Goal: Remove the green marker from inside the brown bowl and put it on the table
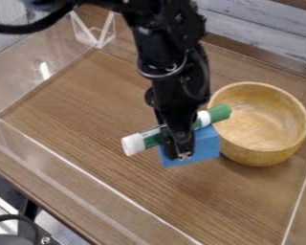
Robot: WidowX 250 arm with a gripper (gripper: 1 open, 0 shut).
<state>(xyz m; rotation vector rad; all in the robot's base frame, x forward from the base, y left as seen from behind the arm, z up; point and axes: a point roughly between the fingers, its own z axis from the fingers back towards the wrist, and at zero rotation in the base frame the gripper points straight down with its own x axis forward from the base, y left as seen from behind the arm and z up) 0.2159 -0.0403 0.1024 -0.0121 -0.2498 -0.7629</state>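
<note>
Holding the green marker [134,144] in a narrow grip, the claw [182,137] is hanging from the black robot arm [171,57] over the middle of the surface [85,124]. The marker is lying aslant across the claw: its white end is pointing down and to the left in the view, while its green end is projecting up and to the right, towards the brown bowl [260,122]. The white end is showing well outside the bowl; the green end is appearing just beside the left part of the rim, and whether it is touching the rim cannot be told. A blue block [191,154] is showing directly below the claw, partly hidden by the dark fingers; whether it is being gripped along with the marker cannot be told. The bowl is resting upright near the right edge of the surface, towards the far right corner, its open top facing up. Low clear walls [66,182] are bordering the surface, and a black object with a cable [12,233] is sitting outside the near left edge.
</note>
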